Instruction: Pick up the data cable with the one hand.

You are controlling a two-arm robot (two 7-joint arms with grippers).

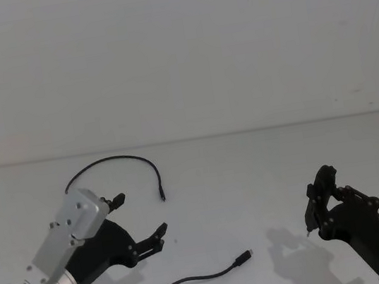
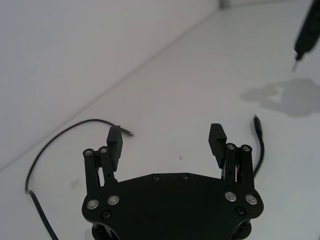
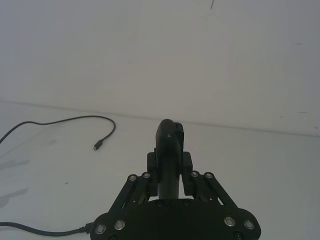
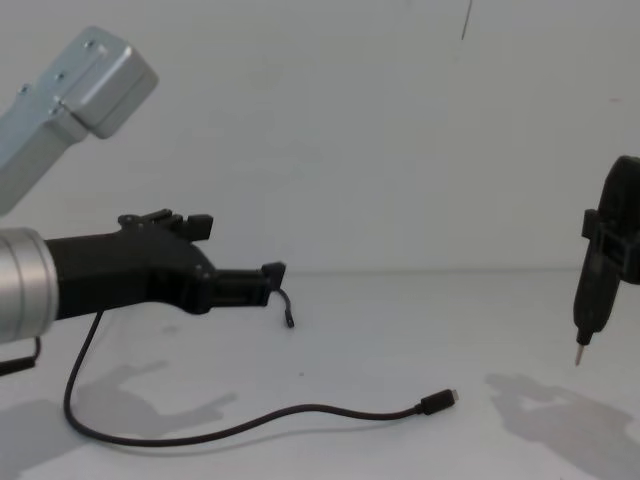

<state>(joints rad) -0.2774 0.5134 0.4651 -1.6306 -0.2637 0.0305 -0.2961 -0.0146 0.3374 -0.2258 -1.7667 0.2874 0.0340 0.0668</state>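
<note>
In the head view, the left pincer [image 1: 141, 213] is reaching in from the lower left with its two fingers spread wide and nothing between them. The data cable [image 1: 195, 278] is lying on the white table [image 1: 250, 168]. One run is arcing beyond the pincer, and the other is curving out from under the arm toward the middle, ending in a silver-tipped plug [image 1: 247, 254]. The right pincer [image 1: 323, 197] is sitting at the lower right, well apart from the cable, clenching a black metal-tipped tool [image 1: 309, 213].

In the left wrist view, bare table is showing between the released fingers, with cable passing outside each of them.

In the right wrist view, the pads are pressing on both sides of the tool's rounded body, with the cable lying farther off.

In the chest view, the left pincer is hovering above the table, over the cable. The tool is pointing downward with its tip clear of the surface.
</note>
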